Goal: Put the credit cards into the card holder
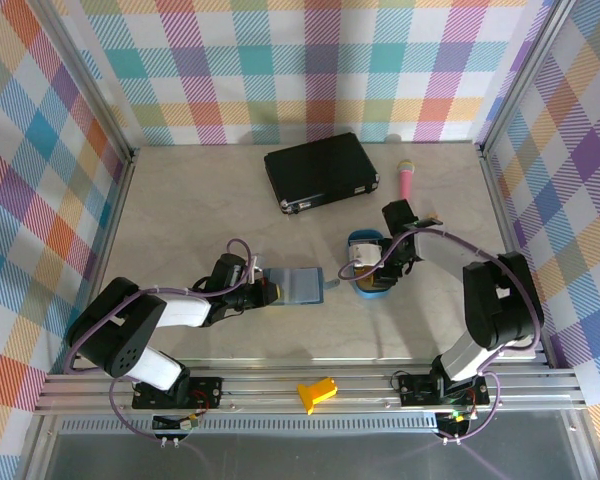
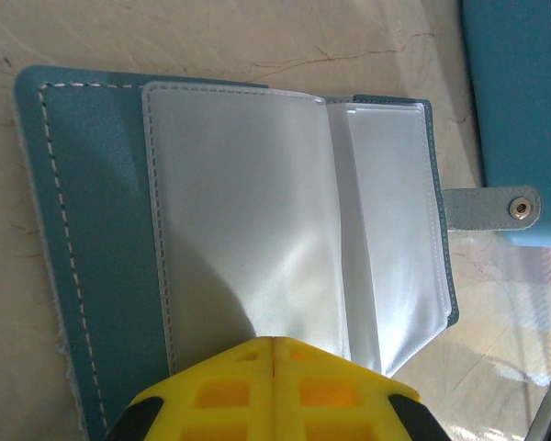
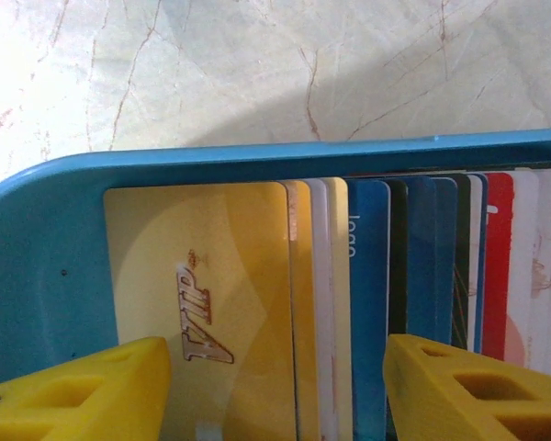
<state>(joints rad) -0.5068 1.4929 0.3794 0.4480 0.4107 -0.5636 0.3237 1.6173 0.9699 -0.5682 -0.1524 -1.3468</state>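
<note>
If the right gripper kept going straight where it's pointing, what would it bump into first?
Probably the yellow VIP card: the right gripper, open, points at it, a finger on either side, with more credit cards beside it in the blue tray. How near is unclear.

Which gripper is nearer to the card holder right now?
Left. The left gripper, shut, sits over the edge of the open card holder. The right gripper is beyond its clasp side, open above the credit cards in the blue tray.
</note>
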